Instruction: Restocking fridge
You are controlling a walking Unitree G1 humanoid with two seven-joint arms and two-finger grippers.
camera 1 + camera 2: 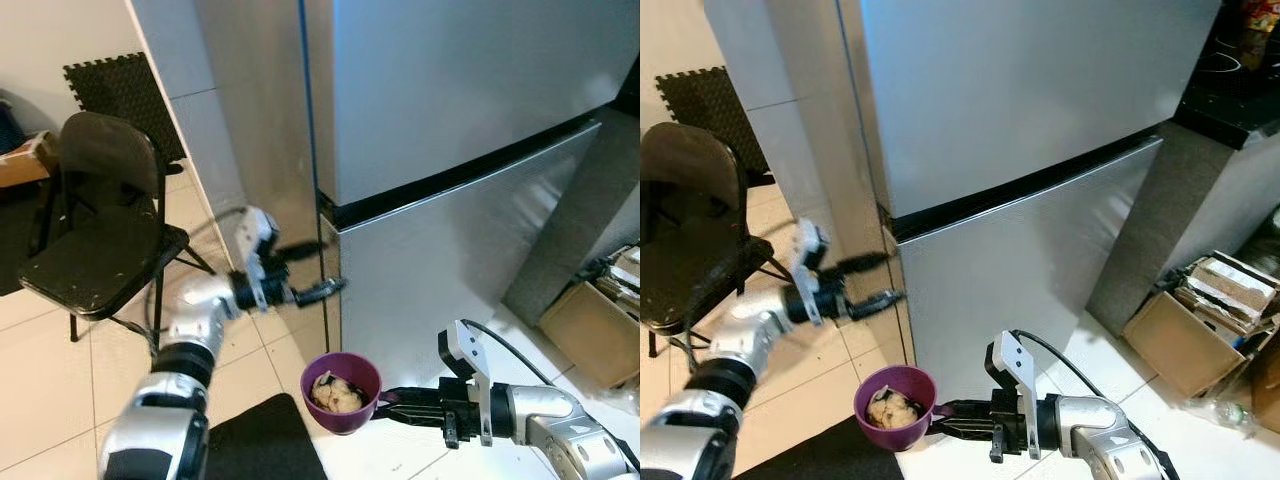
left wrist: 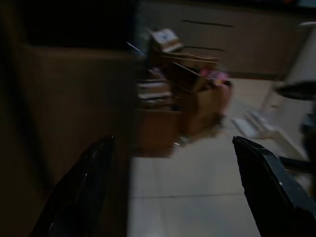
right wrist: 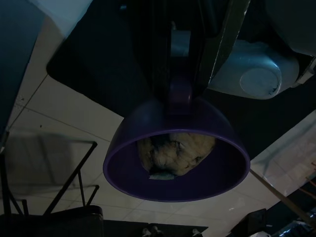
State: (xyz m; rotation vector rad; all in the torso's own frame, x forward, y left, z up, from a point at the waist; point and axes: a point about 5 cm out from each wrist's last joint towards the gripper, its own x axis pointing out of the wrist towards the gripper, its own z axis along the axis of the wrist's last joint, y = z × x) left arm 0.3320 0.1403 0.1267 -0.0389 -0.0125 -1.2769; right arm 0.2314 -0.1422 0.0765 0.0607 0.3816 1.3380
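A tall silver fridge (image 1: 450, 110) stands before me with both doors closed; a dark seam (image 1: 460, 170) divides the upper door from the lower one. My right gripper (image 1: 392, 398) is shut on the handle of a purple bowl (image 1: 343, 391) holding pale crumpled food (image 3: 175, 150), low in front of the lower door. My left gripper (image 1: 325, 268) is open, its two fingers (image 1: 322, 291) spread at the fridge's left edge, a little below the seam between the doors.
A black folding chair (image 1: 100, 225) stands to the left on the tiled floor. A dark mat (image 1: 265, 440) lies below the bowl. Cardboard boxes (image 1: 1195, 320) with clutter sit at the right beside a grey cabinet.
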